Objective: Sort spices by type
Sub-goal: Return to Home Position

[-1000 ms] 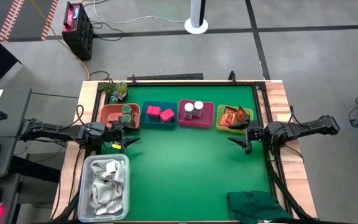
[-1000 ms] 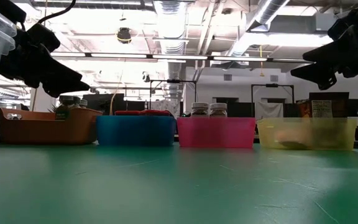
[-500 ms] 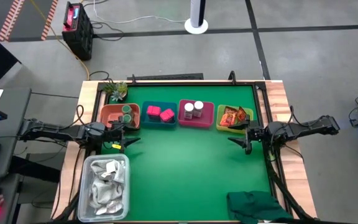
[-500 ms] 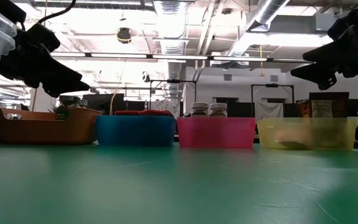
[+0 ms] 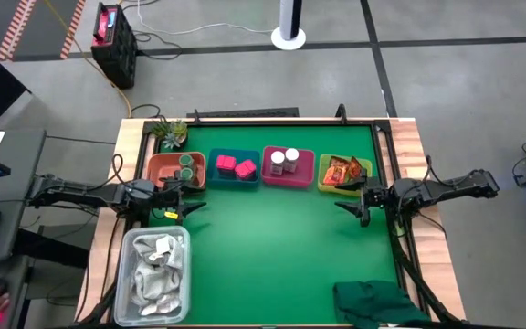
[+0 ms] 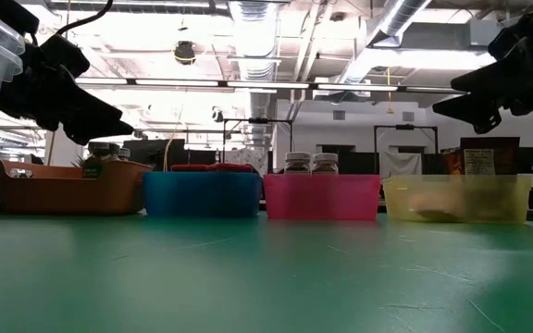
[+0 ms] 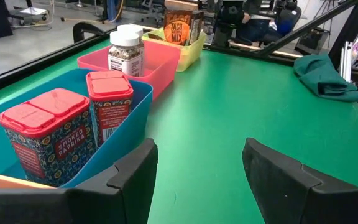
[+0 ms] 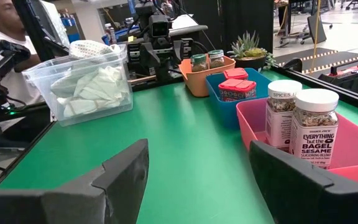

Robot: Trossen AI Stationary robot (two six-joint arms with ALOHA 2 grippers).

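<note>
Spices sit sorted in the overhead view across the back of the green table point(image 5: 281, 256): round greenish glass jars point(image 5: 185, 165) in the orange bin point(image 5: 156, 163), pink-red blocks point(image 5: 236, 166) in the blue bin point(image 5: 234, 182), white-capped jars point(image 5: 284, 161) in the pink bin point(image 5: 288, 186), orange-brown foil packets point(image 5: 343, 169) in the yellow bin point(image 5: 341, 191), with the left gripper point(image 5: 193, 199) and right gripper point(image 5: 347, 201) near the row's ends. From table height both grippers hang higher than the bins, touching nothing. Each wrist view shows its gripper spread wide and empty, so homing well likely means retracting level and high, clear of bin rims.
</note>
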